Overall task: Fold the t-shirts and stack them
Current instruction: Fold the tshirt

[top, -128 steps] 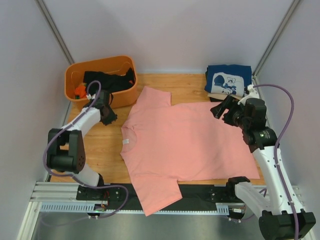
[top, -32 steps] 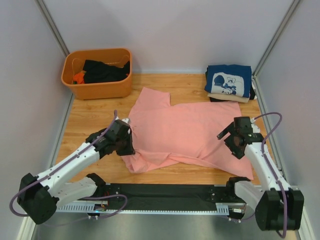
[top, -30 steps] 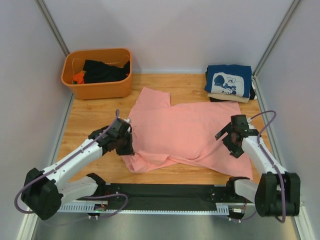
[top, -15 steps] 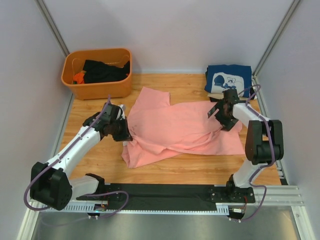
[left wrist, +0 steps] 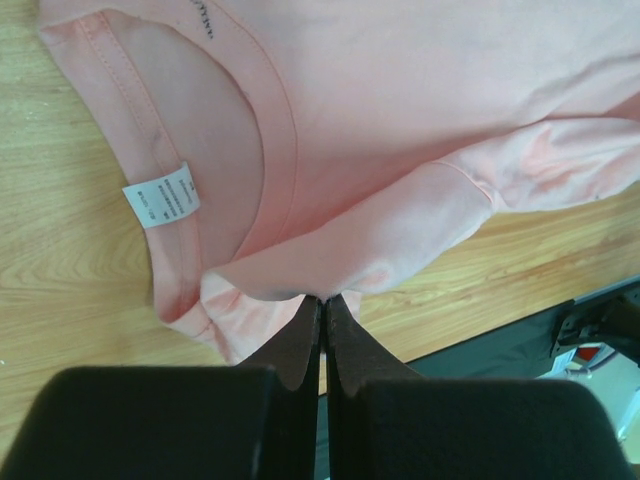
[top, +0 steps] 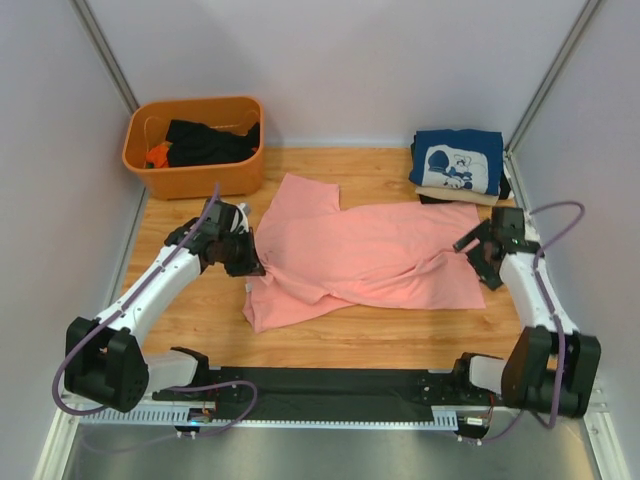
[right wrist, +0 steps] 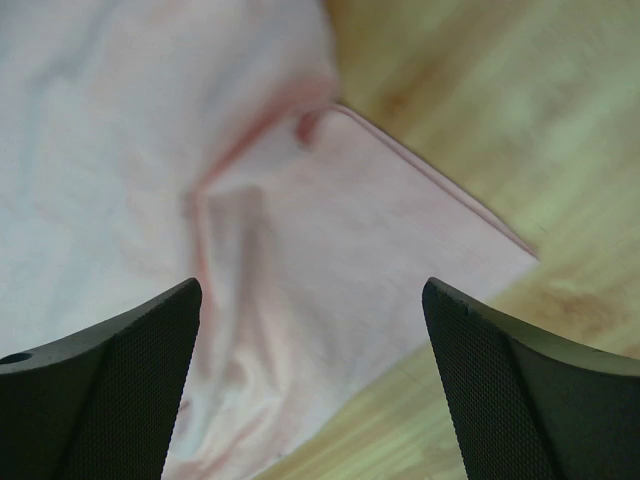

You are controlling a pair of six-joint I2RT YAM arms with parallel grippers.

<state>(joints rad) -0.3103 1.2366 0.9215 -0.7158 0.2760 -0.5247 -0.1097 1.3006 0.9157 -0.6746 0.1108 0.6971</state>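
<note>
Between the left jaws, pinched shut, sits a fold of the pink shirt (top: 370, 255) beside its collar (left wrist: 275, 130), the rest lying on the surface (top: 400, 332); the right jaws gape empty over the hem corner (right wrist: 490, 235). Limp, light cloth, I'd say: take it by the seams

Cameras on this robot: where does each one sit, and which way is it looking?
Top external: above and behind the arm bases, looking down at the table; both whole arms show, plus orange tub and folded navy t-shirt.
Left wrist: on the left wrist, looking down along the left gripper, shut on a pink t-shirt fold by the collar.
Right wrist: on the right wrist, looking down past the open right gripper at the shirt's corner.
Shared: all three see the pink t-shirt.
</note>
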